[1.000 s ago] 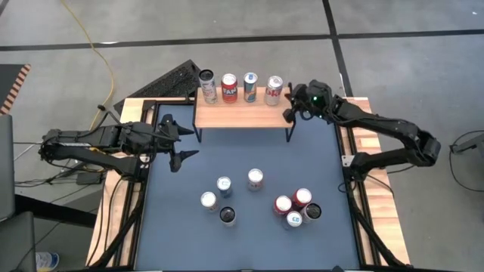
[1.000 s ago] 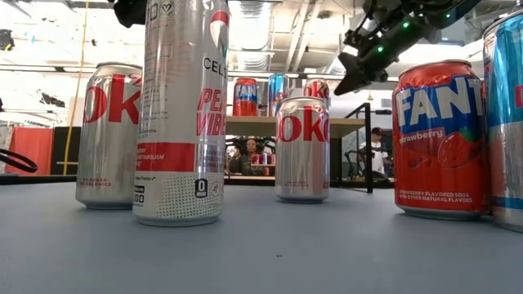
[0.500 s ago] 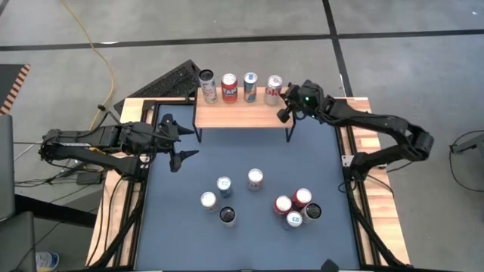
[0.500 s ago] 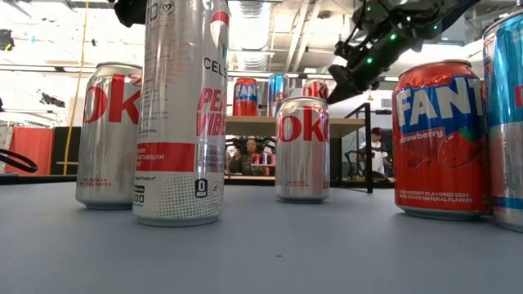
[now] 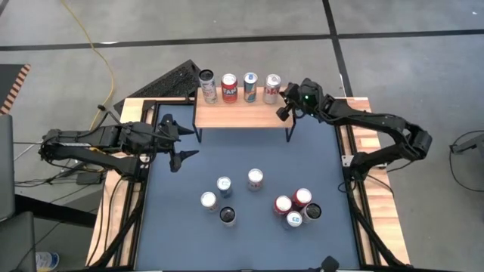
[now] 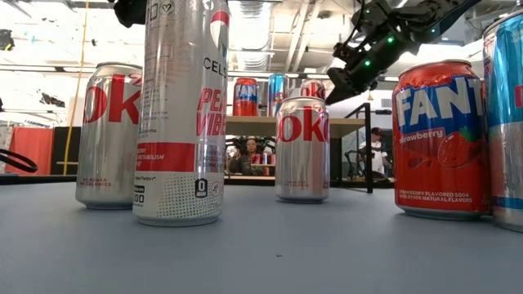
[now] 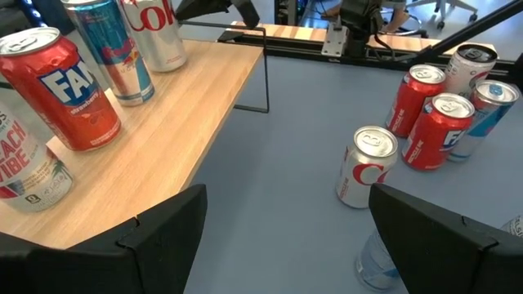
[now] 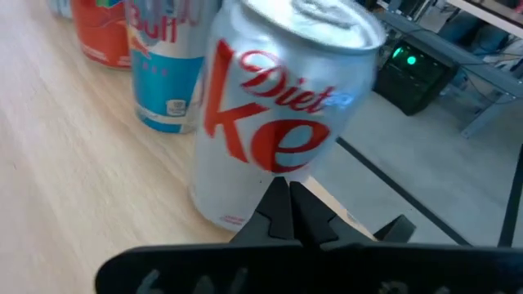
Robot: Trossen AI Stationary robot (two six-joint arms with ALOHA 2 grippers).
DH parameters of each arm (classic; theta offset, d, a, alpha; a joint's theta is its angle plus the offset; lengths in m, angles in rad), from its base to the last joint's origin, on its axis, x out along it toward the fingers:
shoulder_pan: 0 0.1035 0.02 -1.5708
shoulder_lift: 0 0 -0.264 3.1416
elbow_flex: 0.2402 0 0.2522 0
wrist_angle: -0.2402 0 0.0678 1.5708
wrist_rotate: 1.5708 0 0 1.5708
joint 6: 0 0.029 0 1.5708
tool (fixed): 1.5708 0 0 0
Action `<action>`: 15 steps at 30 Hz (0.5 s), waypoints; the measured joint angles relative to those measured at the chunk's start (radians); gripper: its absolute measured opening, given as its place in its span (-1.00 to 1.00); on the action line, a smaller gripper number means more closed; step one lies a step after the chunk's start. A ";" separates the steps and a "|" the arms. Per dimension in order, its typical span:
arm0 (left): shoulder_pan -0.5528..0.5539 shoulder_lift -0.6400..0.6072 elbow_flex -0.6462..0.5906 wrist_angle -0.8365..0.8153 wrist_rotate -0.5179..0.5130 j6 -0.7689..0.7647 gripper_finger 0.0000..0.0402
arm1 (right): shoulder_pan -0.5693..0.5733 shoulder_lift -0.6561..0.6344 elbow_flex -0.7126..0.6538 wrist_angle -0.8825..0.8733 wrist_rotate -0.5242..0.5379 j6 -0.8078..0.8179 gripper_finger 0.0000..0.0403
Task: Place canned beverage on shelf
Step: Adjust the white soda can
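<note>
Shelf (image 5: pixel 243 115) carries four cans; Diet Coke can (image 5: pixel 272 89) stands at its end, rigid, smooth, probably slippery, so you grip mid-wall; right gripper (image 5: pixel 286 104) beside it, closed, empty; left gripper (image 5: pixel 181 139) wide, empty.

Four cans stood in a row along the far edge of the shelf (image 5: pixel 243 113). The right gripper (image 5: pixel 286 100), fingers closed, sat just beside the rightmost can (image 5: pixel 272 88). The left gripper (image 5: pixel 180 140) hung open over the worktop (image 5: pixel 174 219), left of the shelf. Eight more cans stood upright on the near worktop.
</note>
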State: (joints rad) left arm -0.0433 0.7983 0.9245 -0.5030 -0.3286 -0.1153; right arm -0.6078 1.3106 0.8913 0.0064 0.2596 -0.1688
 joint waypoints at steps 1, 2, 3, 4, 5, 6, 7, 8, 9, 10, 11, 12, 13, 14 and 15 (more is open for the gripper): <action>0.000 0.000 0.000 0.000 0.000 0.000 0.65 | -0.005 0.000 0.000 0.002 0.000 0.000 -1.00; 0.000 0.000 0.000 0.000 0.000 -0.001 0.65 | -0.008 0.000 0.000 0.005 0.000 0.000 -1.00; 0.000 0.000 0.000 0.000 0.000 -0.001 0.65 | -0.011 0.000 0.000 0.009 0.000 0.000 -1.00; 0.000 0.000 0.000 0.000 0.000 -0.001 0.65 | -0.012 0.000 0.000 0.013 0.000 0.000 -1.00; 0.000 0.000 0.000 0.000 0.000 -0.001 0.65 | -0.014 0.000 0.000 0.014 0.000 0.000 -1.00; 0.000 0.000 0.000 0.000 0.000 -0.001 0.65 | -0.017 0.000 0.000 0.017 -0.001 0.000 -1.00; 0.000 0.000 0.000 0.000 0.000 -0.001 0.65 | -0.018 0.000 0.000 0.025 -0.006 -0.001 -1.00; 0.000 0.000 0.000 0.000 0.000 -0.001 0.65 | -0.018 0.000 0.000 0.035 -0.016 -0.008 -1.00; 0.000 0.000 0.000 0.000 0.000 -0.001 0.65 | -0.018 0.000 0.000 0.046 -0.023 -0.014 -1.00; 0.000 0.000 0.000 0.000 0.000 0.000 0.65 | -0.018 0.000 0.000 0.059 -0.026 -0.019 -1.00; 0.000 0.000 0.000 0.000 0.000 0.002 0.65 | -0.018 0.000 0.000 0.067 -0.029 -0.020 -1.00; 0.000 0.000 0.000 0.000 0.000 0.003 0.65 | -0.018 0.000 0.000 0.074 -0.030 -0.021 -1.00; 0.000 0.000 0.000 0.000 0.000 0.003 0.65 | -0.018 0.000 0.000 0.080 -0.030 -0.022 -1.00; 0.000 0.000 0.000 0.000 0.000 0.003 0.65 | -0.021 0.000 0.000 0.087 -0.032 -0.022 -1.00; 0.000 0.000 0.000 0.000 0.000 0.003 0.65 | -0.023 0.001 0.000 0.091 -0.035 -0.023 -1.00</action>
State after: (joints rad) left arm -0.0434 0.7982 0.9245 -0.5030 -0.3286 -0.1123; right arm -0.6307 1.3113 0.8913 0.0978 0.2249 -0.1913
